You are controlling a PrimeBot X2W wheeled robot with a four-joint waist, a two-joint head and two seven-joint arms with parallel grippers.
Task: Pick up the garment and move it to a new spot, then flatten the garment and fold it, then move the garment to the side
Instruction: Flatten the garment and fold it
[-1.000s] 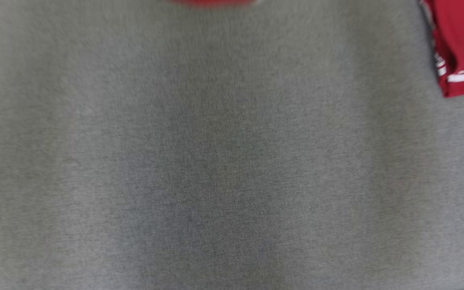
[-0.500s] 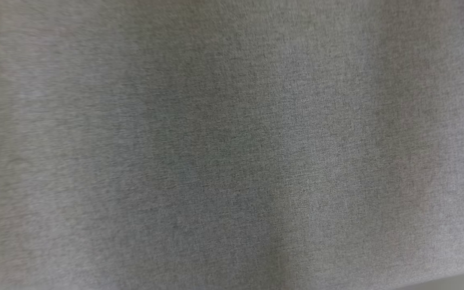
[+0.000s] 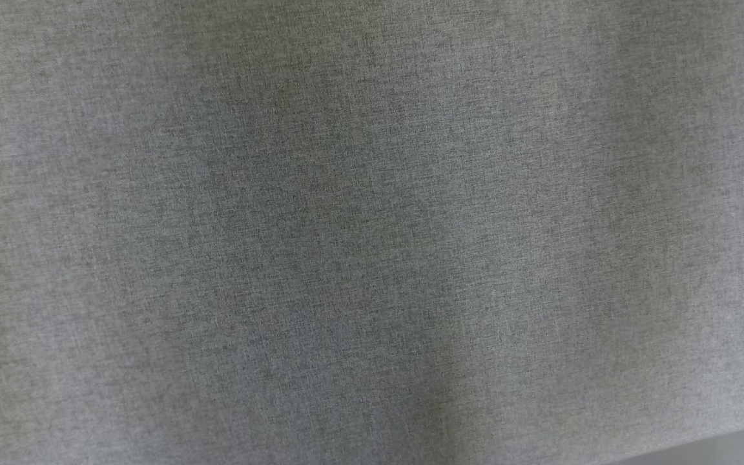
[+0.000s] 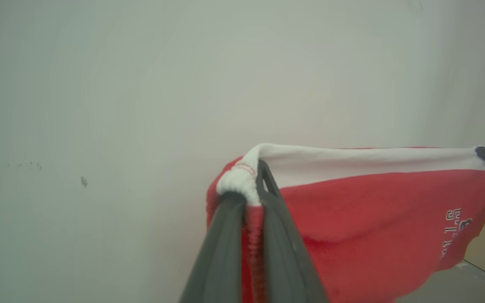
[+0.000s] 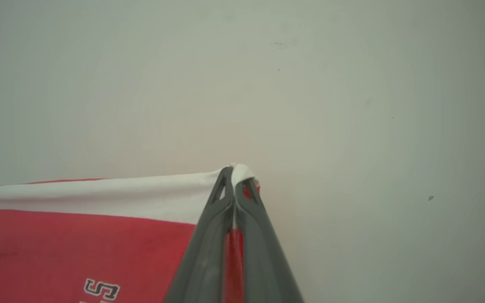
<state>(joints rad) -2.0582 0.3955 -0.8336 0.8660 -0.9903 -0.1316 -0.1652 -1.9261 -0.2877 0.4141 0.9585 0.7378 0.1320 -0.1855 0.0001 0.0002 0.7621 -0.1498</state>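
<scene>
**dave_k:** where's the garment (image 4: 373, 210) at in this one?

**rigwatcher:** hanging free, strung out between both grippers. The left gripper (image 4: 249, 185) has one end of the white band (image 4: 373, 162), bunched into a little wad right at the fingertips. Both fingers are clamped tight on it, with red cloth running down between them. The band runs off sideways from there, pretty much taut and level, and the red part hangs below it

**dave_k:** and the other arm?

**rigwatcher:** same deal. The right gripper (image 5: 236, 176) has its fingers squeezed together on the far corner of the band, just a bit of white poking past the tips. You can also spot its dark tip at the right edge of the left wrist view, pinching that end. Both sets of fingers point toward a plain pale wall (image 5: 352, 84), with the garment spread out in front of it

**dave_k:** any print on it?

**rigwatcher:** yeah, dark lettering (image 5: 101, 289) with a white outline, low on the red, too cropped to read. The head view looks down on flat grey woven cloth (image 3: 372, 232), with a paler strip (image 3: 733, 445) cutting across the bottom right corner
</scene>
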